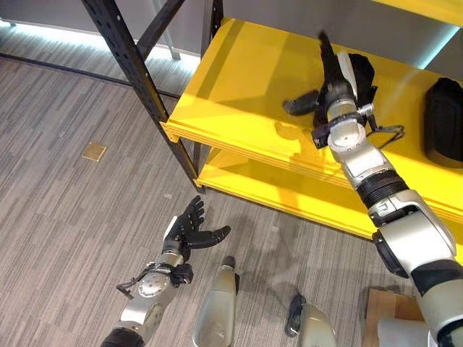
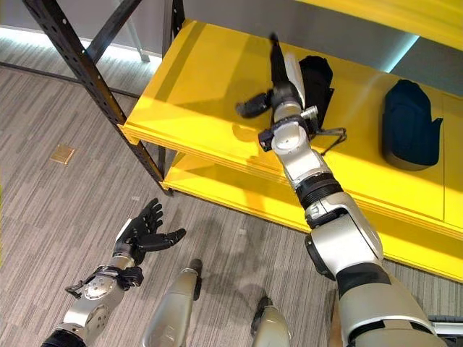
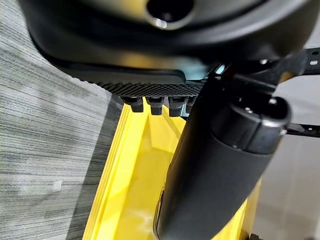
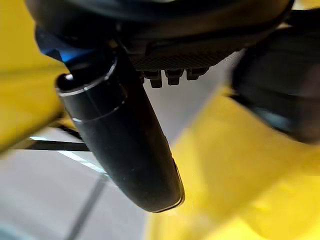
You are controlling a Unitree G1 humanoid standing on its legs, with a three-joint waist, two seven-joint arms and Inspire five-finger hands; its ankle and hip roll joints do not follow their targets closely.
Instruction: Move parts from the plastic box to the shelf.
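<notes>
Left eye view: the right hand (image 1: 334, 85) reaches over the upper yellow shelf (image 1: 239, 87), fingers straight and pointing away, thumb spread toward the robot's left, holding nothing. Just beside it on the board, at its right, lies a black part (image 1: 362, 72); contact cannot be judged. A second black part (image 1: 443, 123) lies farther right on the same board, well apart from the hand. The left hand (image 1: 189, 230) hangs low over the grey wood-grain floor (image 1: 65, 217), fingers spread and relaxed, empty, in front of the dark perforated shelf post (image 1: 137, 79). A small tan square (image 1: 94, 151) sits in the floor to the left. Right eye view: same layout; the right hand (image 2: 278, 90) is open beside the first black part (image 2: 317, 83), the second part (image 2: 411, 124) rests nearer the shelf's right end, and the left hand (image 2: 143, 230) is open above the floor. Left wrist view: the left thumb (image 3: 220, 165) stands straight before yellow shelf edges and grey floor; nothing in the hand. Right wrist view: the right thumb (image 4: 125, 145) extends free, yellow board beyond, a dark blurred shape (image 4: 280, 90) close by, likely the part.
</notes>
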